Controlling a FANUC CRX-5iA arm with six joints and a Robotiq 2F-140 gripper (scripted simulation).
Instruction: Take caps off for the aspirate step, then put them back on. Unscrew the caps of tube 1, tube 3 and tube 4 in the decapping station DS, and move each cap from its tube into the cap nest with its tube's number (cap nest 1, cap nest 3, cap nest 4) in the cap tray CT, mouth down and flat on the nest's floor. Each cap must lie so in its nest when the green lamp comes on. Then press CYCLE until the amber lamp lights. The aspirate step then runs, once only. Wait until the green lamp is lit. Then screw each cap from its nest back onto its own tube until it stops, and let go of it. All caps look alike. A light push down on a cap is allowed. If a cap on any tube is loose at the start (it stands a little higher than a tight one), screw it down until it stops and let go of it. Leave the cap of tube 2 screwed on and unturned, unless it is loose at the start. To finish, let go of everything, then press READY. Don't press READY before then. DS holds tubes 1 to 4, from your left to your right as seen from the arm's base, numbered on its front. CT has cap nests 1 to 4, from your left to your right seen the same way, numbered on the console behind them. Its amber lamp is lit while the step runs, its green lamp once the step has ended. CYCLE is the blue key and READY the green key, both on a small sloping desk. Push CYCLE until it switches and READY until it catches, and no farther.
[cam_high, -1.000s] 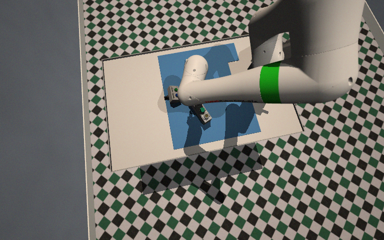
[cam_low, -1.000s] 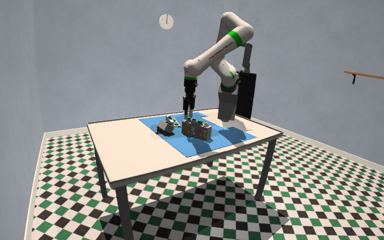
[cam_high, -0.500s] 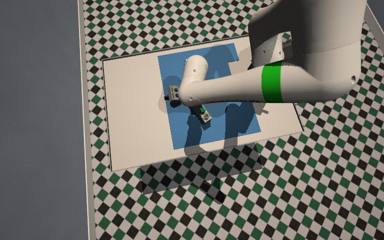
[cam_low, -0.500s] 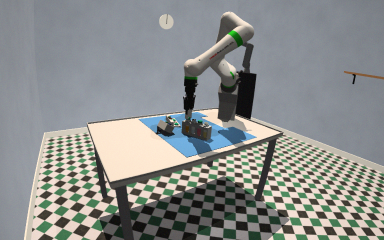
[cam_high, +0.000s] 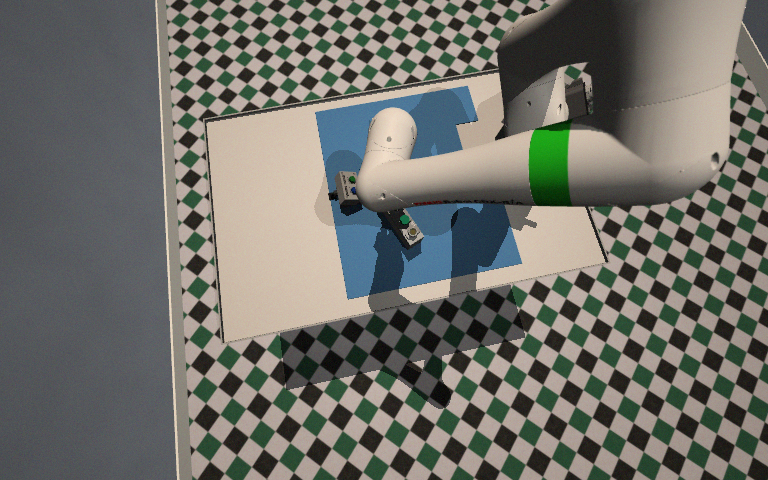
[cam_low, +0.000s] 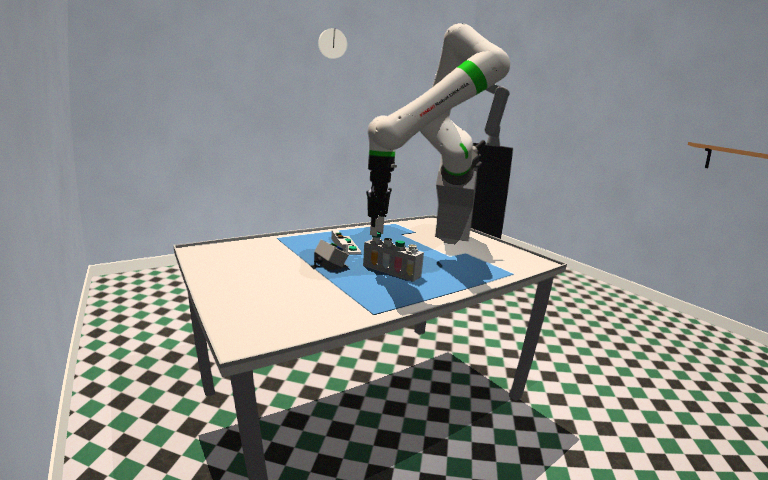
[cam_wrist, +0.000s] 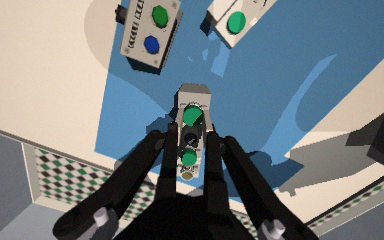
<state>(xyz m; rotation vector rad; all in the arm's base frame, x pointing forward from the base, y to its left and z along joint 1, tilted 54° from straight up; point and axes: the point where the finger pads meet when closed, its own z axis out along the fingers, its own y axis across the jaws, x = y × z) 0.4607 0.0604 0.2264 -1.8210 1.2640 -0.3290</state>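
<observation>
My gripper stands upright over the end of the grey decapping station and is shut on the green cap of tube 4. I cannot tell how far that cap is screwed on. Beside it tube 3 shows a dark open mouth. Tube 2 carries its green cap. Tube 1 at the other end is open. The cap tray holds a green cap in a nest. The arm hides my gripper in the top view.
The sloping desk with the green key and the blue key stands close beside the tray and the station, all on the blue mat near the table's middle.
</observation>
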